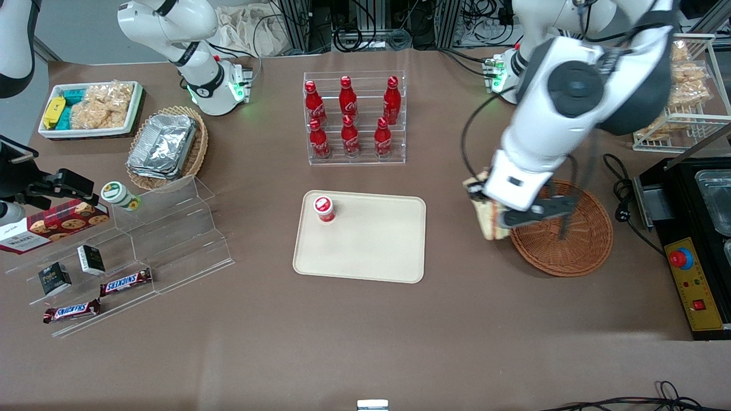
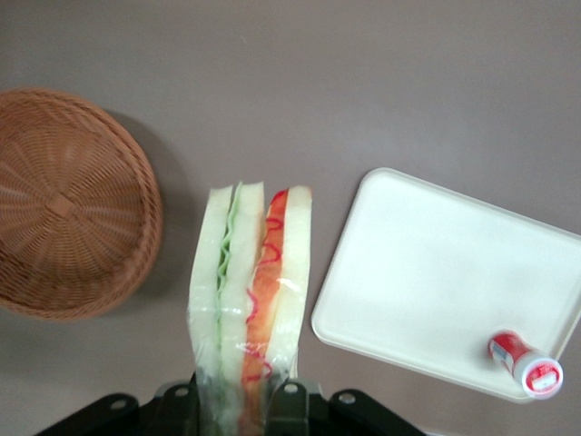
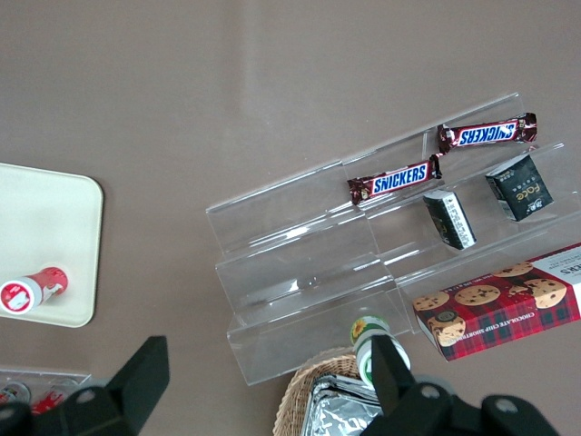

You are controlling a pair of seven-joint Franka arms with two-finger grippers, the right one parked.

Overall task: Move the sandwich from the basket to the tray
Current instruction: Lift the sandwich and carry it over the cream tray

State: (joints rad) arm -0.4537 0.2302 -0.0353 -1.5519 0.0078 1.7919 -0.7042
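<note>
My left arm's gripper point(image 1: 492, 220) is shut on the sandwich point(image 2: 250, 300), a wrapped wedge of pale bread with green and red filling, and holds it above the table between the basket and the tray. In the front view the sandwich point(image 1: 489, 224) shows just under the wrist, beside the basket's rim. The reddish-brown wicker basket point(image 1: 562, 230) holds nothing; it also shows in the left wrist view point(image 2: 68, 204). The cream tray point(image 1: 361, 237) lies mid-table, also seen in the left wrist view point(image 2: 445, 277).
A small red-capped bottle point(image 1: 324, 209) lies on the tray's corner toward the parked arm. A clear rack of red cola bottles point(image 1: 354, 117) stands farther from the front camera than the tray. A black control box point(image 1: 694, 257) sits at the working arm's end.
</note>
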